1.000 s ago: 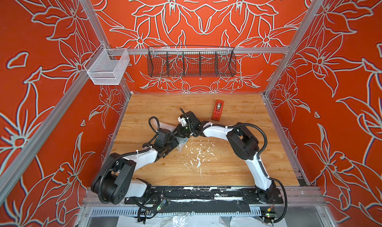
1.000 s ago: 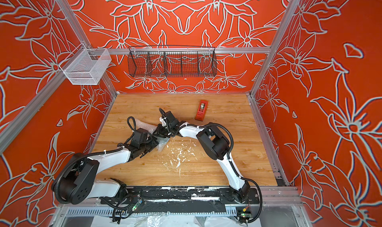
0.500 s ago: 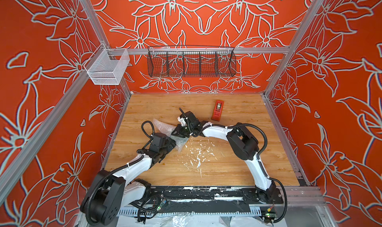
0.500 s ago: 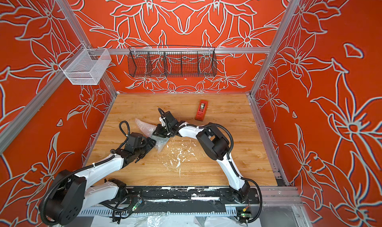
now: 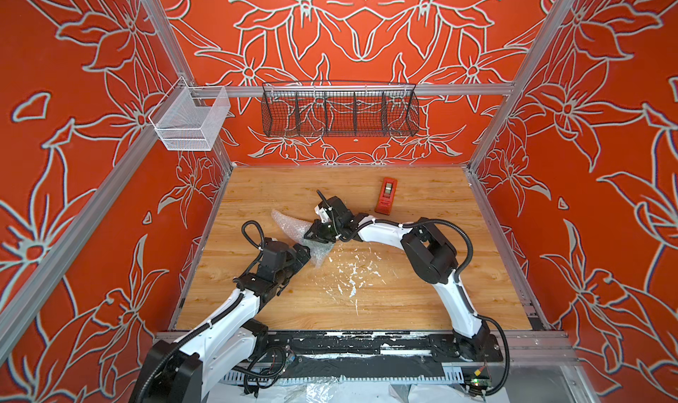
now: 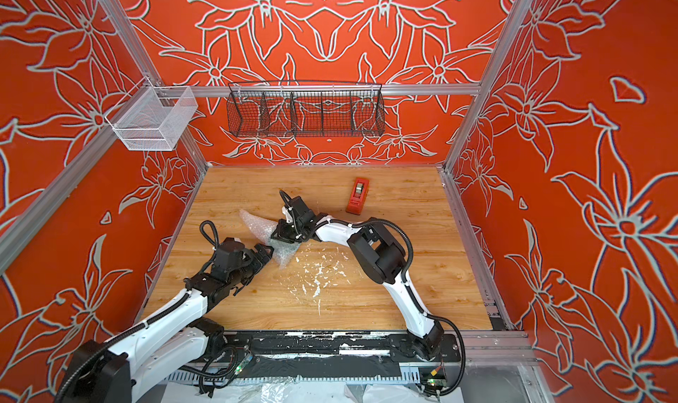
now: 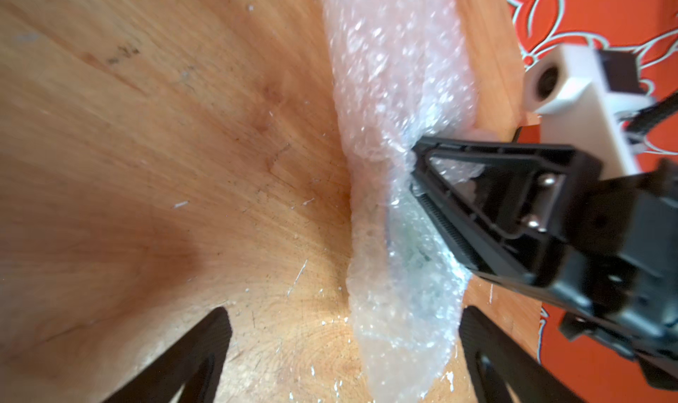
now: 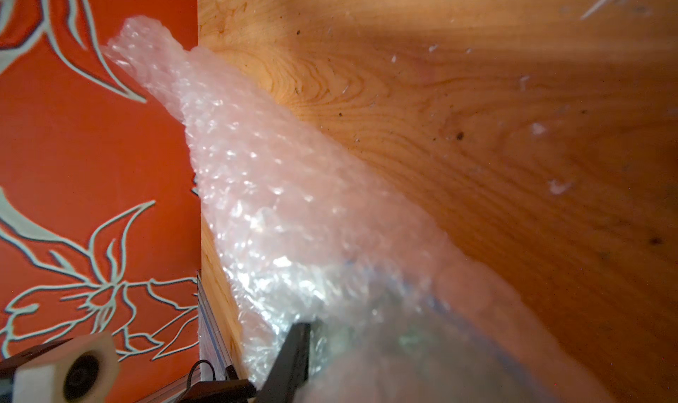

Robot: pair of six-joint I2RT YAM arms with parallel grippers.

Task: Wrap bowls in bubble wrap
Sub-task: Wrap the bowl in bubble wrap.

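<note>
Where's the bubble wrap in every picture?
In a top view: bubble wrap near the middle of the table.
In a top view: same place.
Left wrist: a long strip over the wood.
Right wrist: a long band through the middle.
Shared landmark: the right gripper pinching it, visible in all four.

Quick count: one bubble wrap sheet (image 5: pixel 290 224), one tape dispenser (image 5: pixel 386 196), two baskets (white basket (image 5: pixel 190 120), black basket (image 5: pixel 339 113)), two claws (left claw (image 5: pixel 306 252), right claw (image 5: pixel 317 236)).

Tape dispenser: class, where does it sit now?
In both top views the red tape dispenser lies near the table's back edge, right of centre, just beyond the right arm.
</note>
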